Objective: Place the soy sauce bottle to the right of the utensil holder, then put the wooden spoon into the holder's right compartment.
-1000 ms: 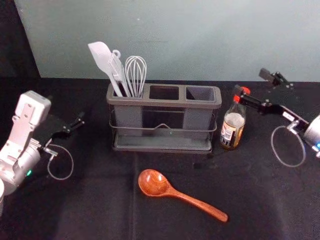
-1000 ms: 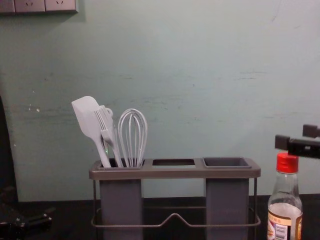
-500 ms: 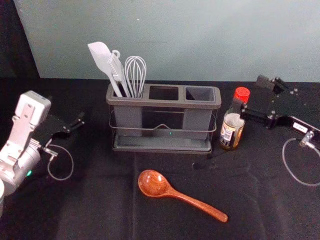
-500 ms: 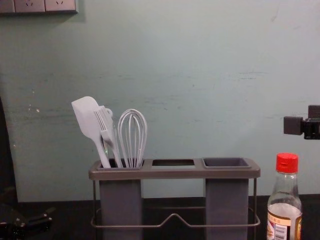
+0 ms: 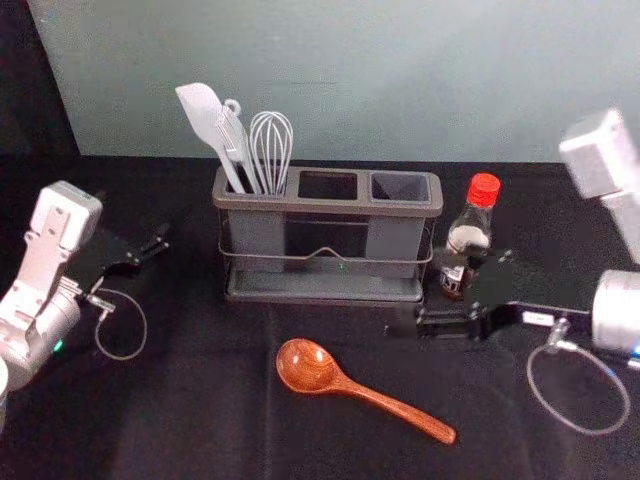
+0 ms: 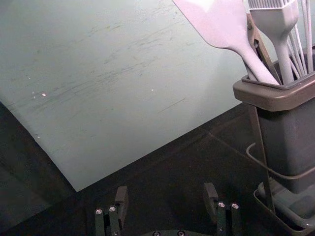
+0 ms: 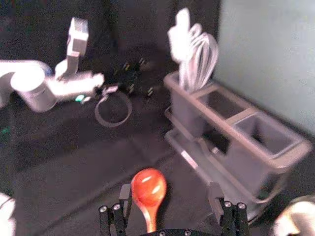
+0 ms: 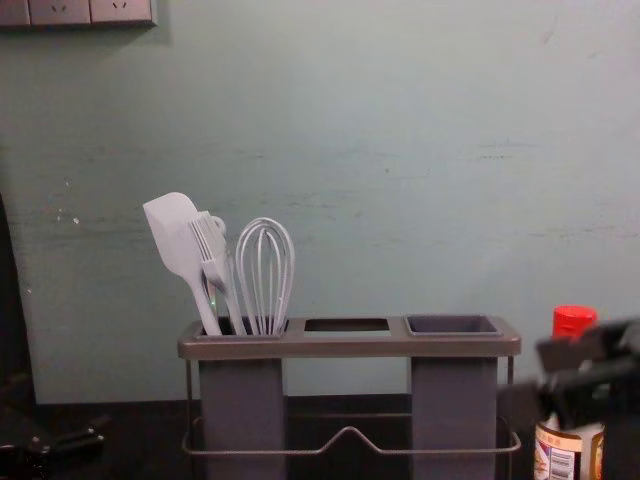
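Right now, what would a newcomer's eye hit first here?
Probably the glossy wooden spoon, lying on the black cloth in front of the utensil holder. Next, the red cap on the soy sauce bottle, upright to the holder's right, with the open right gripper in front of the bottle. Then likely the pale spatula and whisk, sticking up from the holder's left compartment.

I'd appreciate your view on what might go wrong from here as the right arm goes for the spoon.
The open right gripper is close to the upright soy sauce bottle, so a sideways swing might tip it. The wooden spoon lies flat on the dark cloth, so the fingers could press into the cloth or grip it crooked. Its broad bowl might also catch the rim of the right compartment.
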Motion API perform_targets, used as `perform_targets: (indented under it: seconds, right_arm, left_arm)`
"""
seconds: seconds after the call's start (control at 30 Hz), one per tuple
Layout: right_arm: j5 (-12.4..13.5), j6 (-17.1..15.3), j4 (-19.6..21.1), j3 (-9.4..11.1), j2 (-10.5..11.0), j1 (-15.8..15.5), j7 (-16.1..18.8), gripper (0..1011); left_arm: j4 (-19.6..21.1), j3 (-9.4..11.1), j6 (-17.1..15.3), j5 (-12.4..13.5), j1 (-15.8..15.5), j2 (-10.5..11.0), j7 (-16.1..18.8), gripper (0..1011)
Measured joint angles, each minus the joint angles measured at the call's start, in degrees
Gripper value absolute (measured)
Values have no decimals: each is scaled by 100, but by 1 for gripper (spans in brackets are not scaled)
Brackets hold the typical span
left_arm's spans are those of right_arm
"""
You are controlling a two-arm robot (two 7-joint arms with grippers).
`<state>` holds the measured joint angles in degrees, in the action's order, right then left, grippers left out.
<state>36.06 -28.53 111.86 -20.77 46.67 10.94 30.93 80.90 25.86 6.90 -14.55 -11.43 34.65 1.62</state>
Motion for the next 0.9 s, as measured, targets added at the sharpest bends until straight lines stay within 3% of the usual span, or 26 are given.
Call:
perform_targets:
  seconds: [0.1,0.2,0.4,0.63,0.7,0.9]
  right_arm:
    - [-15,-295,-34,-235,-22,218,68,1004]
    - [-120,-692,-132,-646,-96,611,164,1004]
    - [-423,-1151,-331,-1304,-244,1254,302,1004]
    - [-760,-1432,-610,-1889,-439,1835,420,1004]
    - [-888,-1519,-751,-2140,-554,2074,479,1004]
    - [-1064,-1619,-1017,-2509,-779,2381,597,1004]
  left_arm:
    - [0,0,0,0,0,0,0,1005]
    - [0,0,0,0,0,0,0,1005]
    - [0,0,0,0,0,0,0,1005]
    - [0,0,0,0,0,0,0,1005]
    - [0,0,0,0,0,0,0,1005]
    - [0,0,0,0,0,0,0,1005]
